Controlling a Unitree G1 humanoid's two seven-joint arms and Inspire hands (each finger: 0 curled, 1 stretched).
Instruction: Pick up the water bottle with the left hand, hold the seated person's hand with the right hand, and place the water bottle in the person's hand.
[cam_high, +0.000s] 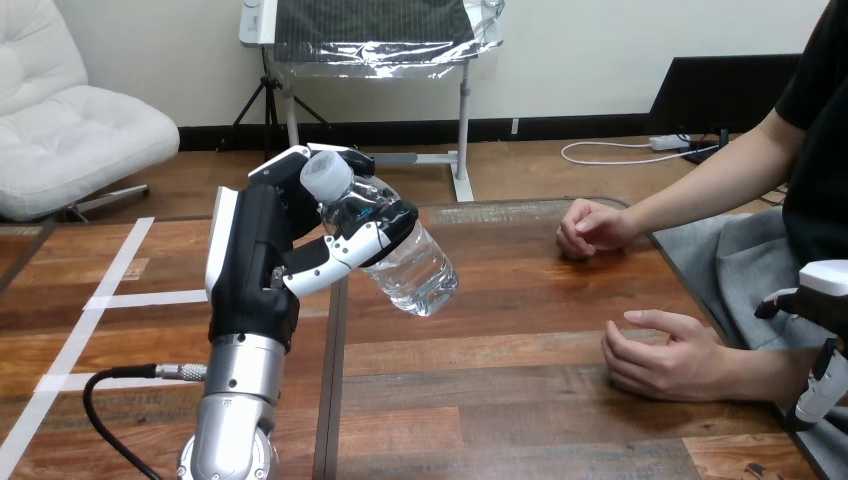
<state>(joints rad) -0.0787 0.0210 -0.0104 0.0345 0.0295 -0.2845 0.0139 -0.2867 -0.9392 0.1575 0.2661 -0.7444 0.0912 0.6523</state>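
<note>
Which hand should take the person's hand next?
Right. The right hand sits close beside the person's nearer hand at the view's right. The left hand is far off, its fingers curled round the water bottle.

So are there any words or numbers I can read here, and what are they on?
No words, numbers or signs can be read here.
Water bottle, held in the left hand: clear, no label to be seen.
Table: only plain white tape stripes, no writing.
</note>
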